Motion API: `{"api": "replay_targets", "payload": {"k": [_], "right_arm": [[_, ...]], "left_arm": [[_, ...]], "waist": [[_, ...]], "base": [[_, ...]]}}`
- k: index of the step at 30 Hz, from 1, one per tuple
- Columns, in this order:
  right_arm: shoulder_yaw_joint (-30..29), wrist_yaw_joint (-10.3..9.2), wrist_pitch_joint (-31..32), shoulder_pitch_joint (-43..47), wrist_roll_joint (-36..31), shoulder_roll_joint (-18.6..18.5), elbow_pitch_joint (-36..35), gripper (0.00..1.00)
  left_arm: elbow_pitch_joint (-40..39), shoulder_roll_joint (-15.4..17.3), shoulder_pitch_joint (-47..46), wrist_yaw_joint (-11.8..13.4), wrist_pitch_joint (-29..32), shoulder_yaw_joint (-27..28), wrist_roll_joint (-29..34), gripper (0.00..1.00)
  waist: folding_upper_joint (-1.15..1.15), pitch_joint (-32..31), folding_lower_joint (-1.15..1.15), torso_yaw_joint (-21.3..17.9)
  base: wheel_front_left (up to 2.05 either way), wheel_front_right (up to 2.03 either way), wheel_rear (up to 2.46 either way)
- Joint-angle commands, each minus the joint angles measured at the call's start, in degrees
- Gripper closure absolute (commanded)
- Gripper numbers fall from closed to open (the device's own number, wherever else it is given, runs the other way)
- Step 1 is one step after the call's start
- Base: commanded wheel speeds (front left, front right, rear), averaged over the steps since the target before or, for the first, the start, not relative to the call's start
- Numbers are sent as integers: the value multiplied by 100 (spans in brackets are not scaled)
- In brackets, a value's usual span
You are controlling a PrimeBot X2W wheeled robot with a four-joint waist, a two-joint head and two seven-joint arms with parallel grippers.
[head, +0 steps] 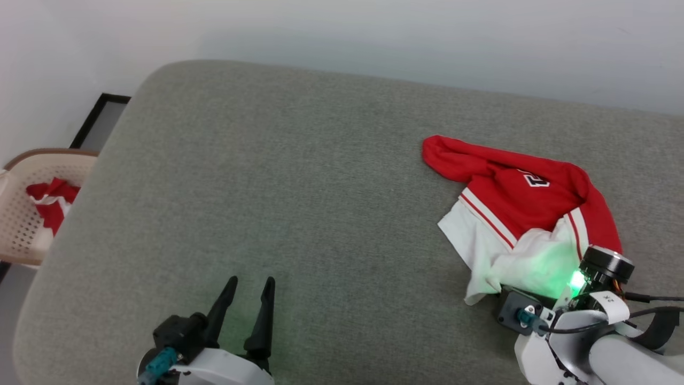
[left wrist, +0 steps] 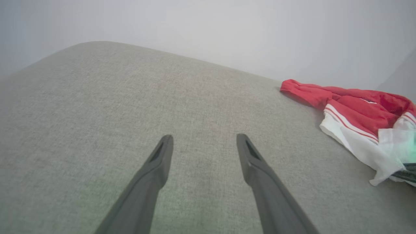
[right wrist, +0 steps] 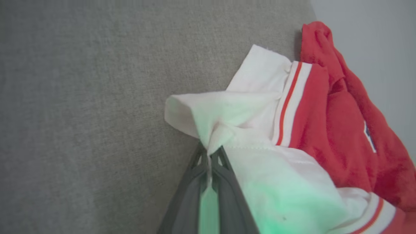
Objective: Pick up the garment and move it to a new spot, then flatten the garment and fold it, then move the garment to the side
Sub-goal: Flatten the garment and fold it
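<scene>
The garment (head: 513, 198) lies crumpled on the right side of the grey cushion (head: 294, 187). It is red with white panels and red-white stripe trim, and part of a black number shows. In the right wrist view my right gripper (right wrist: 210, 151) is shut on a fold of the garment's (right wrist: 308, 130) white cloth, which bunches up over the fingertips. In the head view that cloth covers the fingers, and the right wrist (head: 604, 270) glows green beside it. My left gripper (head: 251, 280) (left wrist: 204, 138) stands open over bare cushion near the front edge, well left of the garment (left wrist: 354, 113).
A beige perforated basket (head: 21, 214) holding red and white cloth stands off the cushion's left edge, with a dark frame (head: 99, 120) on the floor behind it. A pale wall runs along the cushion's far side.
</scene>
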Motion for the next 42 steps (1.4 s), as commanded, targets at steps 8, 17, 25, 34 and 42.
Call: {"api": "replay_targets", "payload": {"k": [8,17,25,34,42], "right_arm": [[-1206,-6,-179,451,228,137,-233,100],[-3356,-6,-289,1356,934,578,-566,100],[-5529,-7,-520,1750,772,1291,452,100],[-7050,-6,-831,1251,-19,2028,1803,100],[-7229,-6,-1182,907,-388,2279,2404,0]], "left_arm": [[-29,98,54,-14,-1,84,21,0],[-80,166,51,-14,-1,31,21,0],[-82,246,-2,-15,-1,-50,-37,0],[-68,308,-86,-15,-1,-127,-117,0],[-38,378,-181,-15,-1,-161,-118,0]], "waist": [[0,-55,0,-482],[0,-108,0,-964],[0,-56,0,-1113],[0,134,0,-1115],[0,226,0,-1199]], "base": [[0,0,0],[0,0,0],[0,0,0],[0,0,0],[0,0,0]]}}
